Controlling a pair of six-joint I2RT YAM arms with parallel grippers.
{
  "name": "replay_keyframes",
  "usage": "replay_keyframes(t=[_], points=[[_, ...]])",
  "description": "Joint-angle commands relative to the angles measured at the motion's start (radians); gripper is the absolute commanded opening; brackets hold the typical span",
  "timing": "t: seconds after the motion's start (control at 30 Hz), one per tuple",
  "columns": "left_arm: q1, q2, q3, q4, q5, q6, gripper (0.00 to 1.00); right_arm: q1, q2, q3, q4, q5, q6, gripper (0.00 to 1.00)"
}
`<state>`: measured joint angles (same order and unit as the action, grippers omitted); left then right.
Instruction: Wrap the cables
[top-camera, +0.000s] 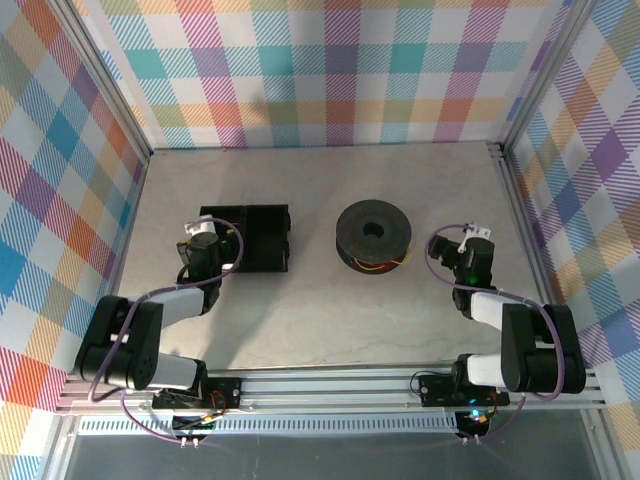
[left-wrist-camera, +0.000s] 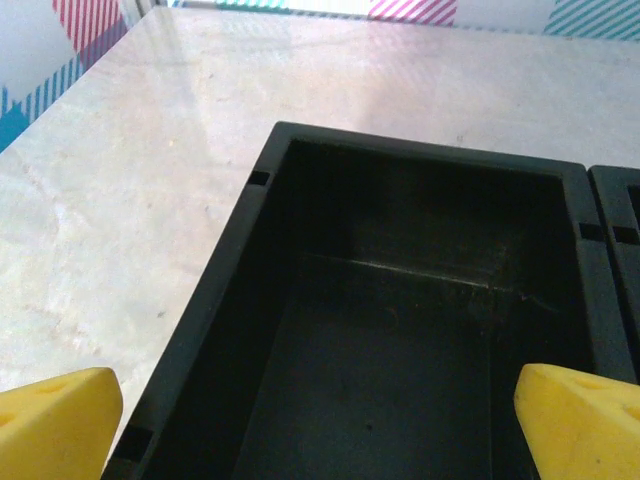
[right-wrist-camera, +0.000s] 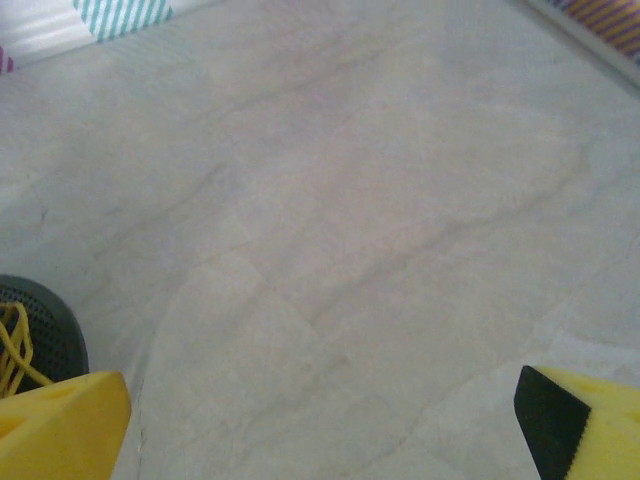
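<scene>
A black round spool (top-camera: 373, 236) stands at mid-table, with thin yellow and orange cables (top-camera: 380, 265) showing in its groove at the near side. In the right wrist view the spool's rim (right-wrist-camera: 45, 335) and a yellow cable (right-wrist-camera: 12, 352) sit at the left edge. My right gripper (right-wrist-camera: 320, 430) hovers open over bare table to the right of the spool (top-camera: 470, 252), yellow fingertips (right-wrist-camera: 60, 425) far apart. My left gripper (left-wrist-camera: 320, 430) is open above an empty black tray compartment (left-wrist-camera: 400, 330), its fingertips (left-wrist-camera: 55, 420) wide apart and holding nothing.
The black tray (top-camera: 252, 238) lies left of the spool and has a second compartment (left-wrist-camera: 620, 230) on its right. Checked walls (top-camera: 320, 70) enclose the marble-look table (top-camera: 330, 320) on three sides. An aluminium rail (top-camera: 330, 385) runs along the near edge.
</scene>
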<state>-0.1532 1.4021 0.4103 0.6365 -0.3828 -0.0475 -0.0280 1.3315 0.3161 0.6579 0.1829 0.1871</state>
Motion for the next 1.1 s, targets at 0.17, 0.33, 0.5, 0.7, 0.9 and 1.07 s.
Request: replay_keyframes(t=[0.17, 0.33, 0.5, 0.7, 0.9, 1.07], points=[[0.036, 0.145, -0.108, 0.398, 0.070, 0.054, 1.00, 0.011, 0.081, -0.035, 0.295, -0.119, -0.117, 0.99], [0.037, 0.177, -0.088, 0.405, 0.071, 0.059, 1.00, 0.032, 0.192, 0.064, 0.208, -0.122, -0.143, 0.99], [0.050, 0.175, -0.019, 0.258, 0.079, 0.044, 1.00, 0.042, 0.196, 0.088, 0.167, -0.104, -0.148, 0.99], [0.048, 0.178, -0.019, 0.265, 0.079, 0.047, 1.00, 0.043, 0.198, 0.088, 0.174, -0.113, -0.155, 0.99], [0.049, 0.177, -0.019, 0.265, 0.078, 0.047, 1.00, 0.043, 0.199, 0.099, 0.155, -0.159, -0.173, 0.99], [0.048, 0.178, -0.019, 0.265, 0.079, 0.047, 1.00, 0.043, 0.199, 0.102, 0.151, -0.161, -0.174, 0.99]])
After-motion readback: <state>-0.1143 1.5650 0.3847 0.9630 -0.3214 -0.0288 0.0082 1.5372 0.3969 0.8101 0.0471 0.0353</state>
